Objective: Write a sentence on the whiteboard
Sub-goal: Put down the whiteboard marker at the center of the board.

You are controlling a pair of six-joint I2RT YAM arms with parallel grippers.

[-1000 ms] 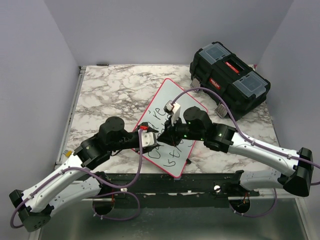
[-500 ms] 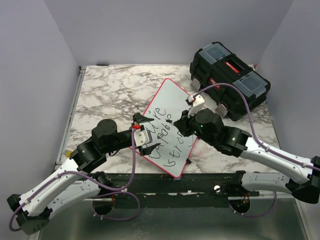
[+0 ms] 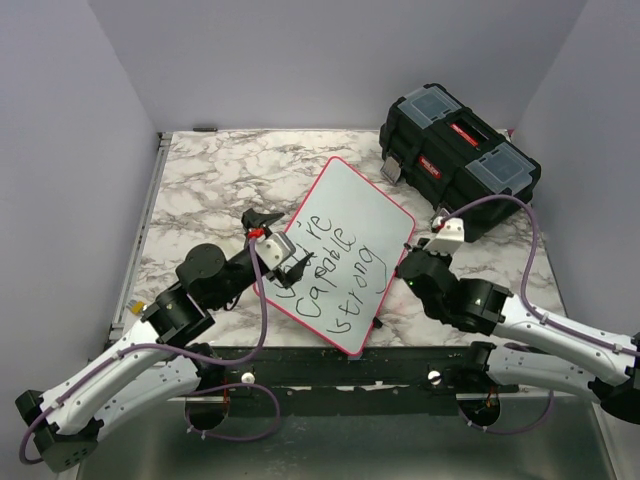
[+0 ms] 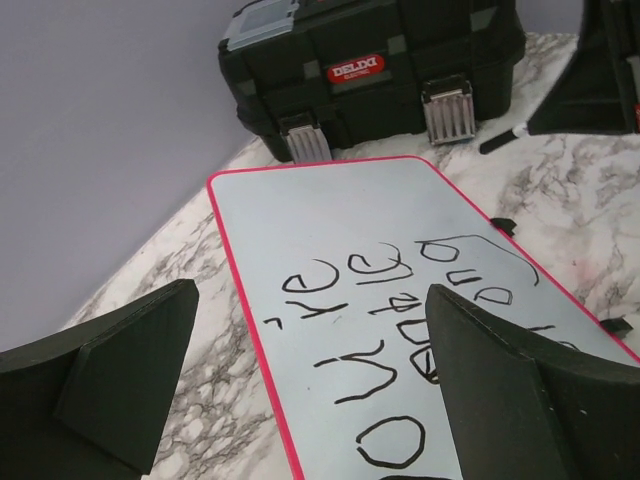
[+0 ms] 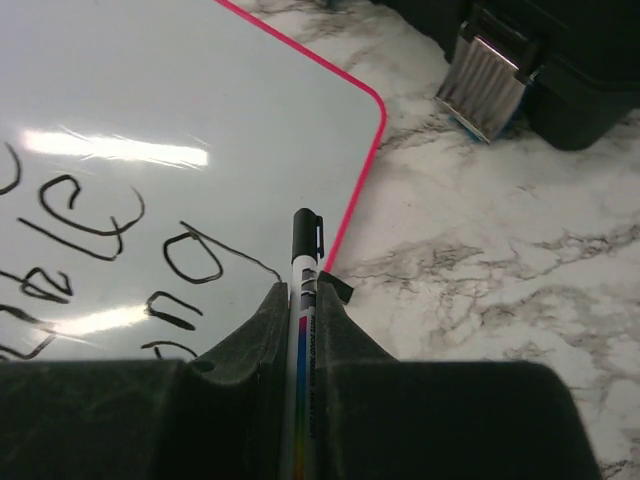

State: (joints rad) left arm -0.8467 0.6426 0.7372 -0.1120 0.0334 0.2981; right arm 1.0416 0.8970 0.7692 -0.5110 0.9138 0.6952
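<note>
The left hand has spread wide and backed over the left rim of the large glossy red-rimmed whiteboard, which lies askew on the marbled surface. The right hand has withdrawn to the board's right edge, pinching a black-capped marker. The black handwritten sentence now lies uncovered.
</note>
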